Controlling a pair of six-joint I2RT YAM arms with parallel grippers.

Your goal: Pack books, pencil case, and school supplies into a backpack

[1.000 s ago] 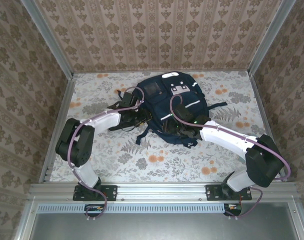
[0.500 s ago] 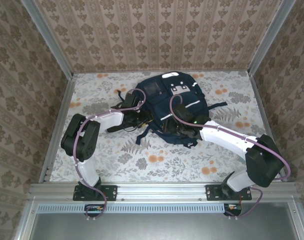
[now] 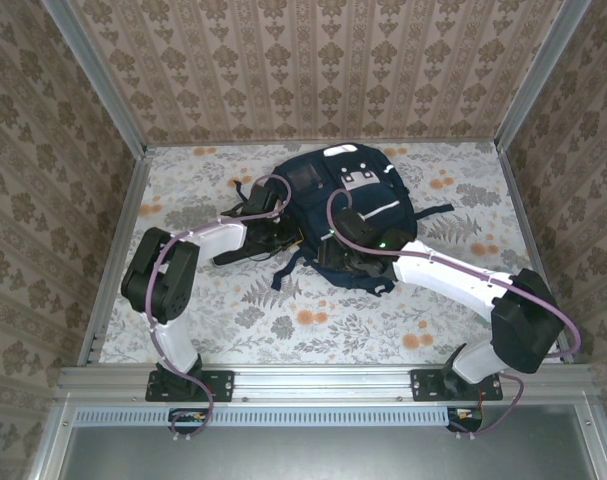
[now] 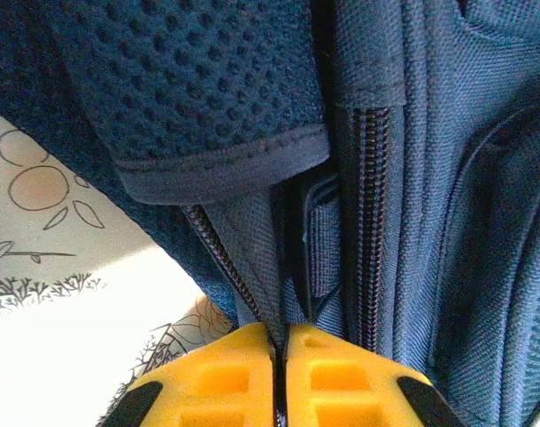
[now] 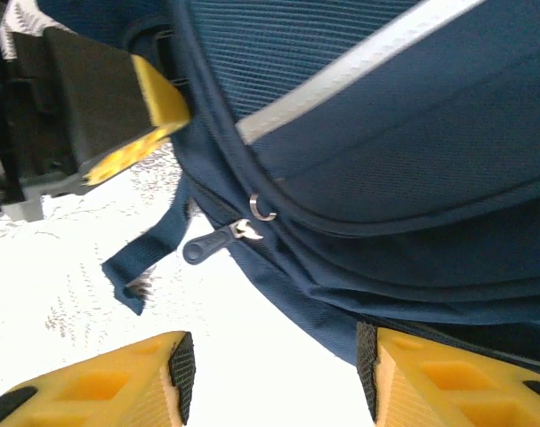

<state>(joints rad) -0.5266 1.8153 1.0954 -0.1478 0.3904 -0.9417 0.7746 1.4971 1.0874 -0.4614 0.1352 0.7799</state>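
Backpack (image 3: 368, 195) lies flat on the table (image 3: 183, 300), toward the far side, with both arms in at its near-left edge; the grey patches (image 3: 358, 180) near its top carry marks too small to read. Left gripper (image 4: 278, 345) is clamped tight, yellow pads (image 4: 341, 382) meeting on a fold of backpack fabric beside a zip track (image 4: 369, 222), with the mesh pad (image 4: 189, 89) just above. Right gripper (image 5: 274, 349) is about half open and holds nothing: its fingers (image 5: 109, 387) straddle bare table under the backpack's rim, and the zip pull (image 5: 213, 244) hangs just beyond the tips, not touching them.
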